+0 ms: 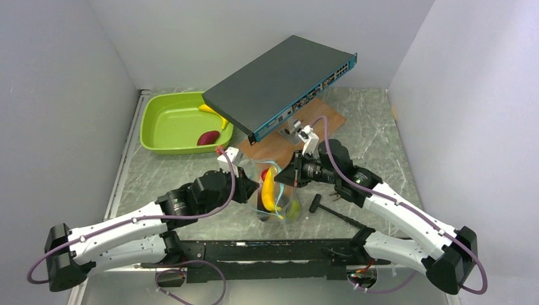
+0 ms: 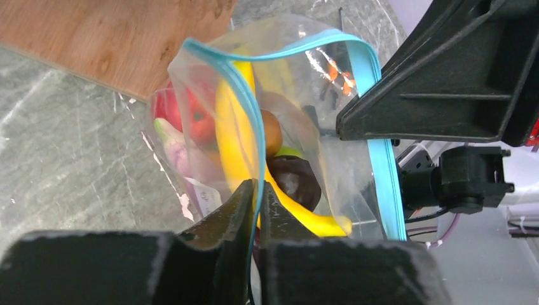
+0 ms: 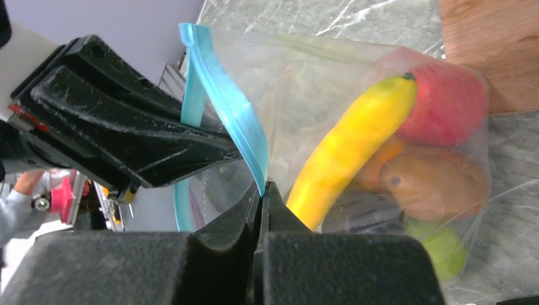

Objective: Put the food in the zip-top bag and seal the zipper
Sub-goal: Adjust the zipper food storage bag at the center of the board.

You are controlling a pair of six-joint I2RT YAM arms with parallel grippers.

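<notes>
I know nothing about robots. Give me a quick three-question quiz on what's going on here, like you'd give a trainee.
1. True or false: the lime-green tray is empty.
2. What do the left tool and right tool both pinch? A the tray; B the teal zipper; C nothing.
3. Fill in: the long yellow fruit inside the zip-top bag is a ____.
Key: 1 false, a second banana and a dark-red piece lie in it. 2 B. 3 banana.
</notes>
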